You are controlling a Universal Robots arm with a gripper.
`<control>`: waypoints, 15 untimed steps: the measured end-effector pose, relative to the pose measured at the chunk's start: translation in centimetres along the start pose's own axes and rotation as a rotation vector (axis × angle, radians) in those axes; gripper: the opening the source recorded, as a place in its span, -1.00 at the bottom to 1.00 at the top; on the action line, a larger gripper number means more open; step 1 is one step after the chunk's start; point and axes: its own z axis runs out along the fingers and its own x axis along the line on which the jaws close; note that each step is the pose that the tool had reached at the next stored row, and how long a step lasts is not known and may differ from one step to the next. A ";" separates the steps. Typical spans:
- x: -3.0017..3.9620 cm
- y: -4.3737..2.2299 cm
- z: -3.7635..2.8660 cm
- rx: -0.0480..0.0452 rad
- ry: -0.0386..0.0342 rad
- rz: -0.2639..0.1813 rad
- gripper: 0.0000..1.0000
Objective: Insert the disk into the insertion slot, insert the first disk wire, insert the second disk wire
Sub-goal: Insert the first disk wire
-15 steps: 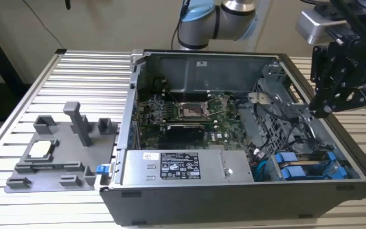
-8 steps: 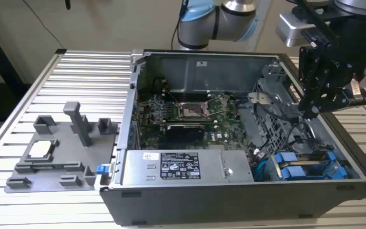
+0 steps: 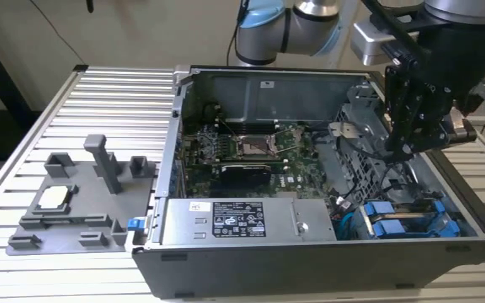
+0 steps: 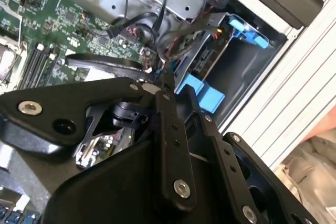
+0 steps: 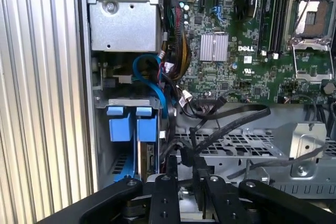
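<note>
Close to a black wire point(image 5: 185, 157), which they may or may not be pinching, the jaws are pressed near together inside the black computer case point(image 3: 310, 265). Further along the case's wall, one blue-framed drive sits in the insertion slot point(image 5: 128, 102).
</note>
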 end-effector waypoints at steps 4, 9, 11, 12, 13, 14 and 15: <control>-0.02 0.88 0.24 0.0000 0.0068 -0.003 -0.47; -0.18 1.52 0.78 0.0100 0.0054 -0.017 -0.47; -0.34 1.57 0.97 0.0213 0.0042 -0.026 -0.47; -0.42 1.58 1.04 0.0252 0.0036 -0.029 -0.47; -0.46 1.59 1.09 0.0282 0.0034 -0.032 -0.47; -0.49 1.59 1.15 0.0303 0.0030 -0.034 -0.47; -0.49 1.60 1.20 0.0303 0.0041 -0.036 -0.47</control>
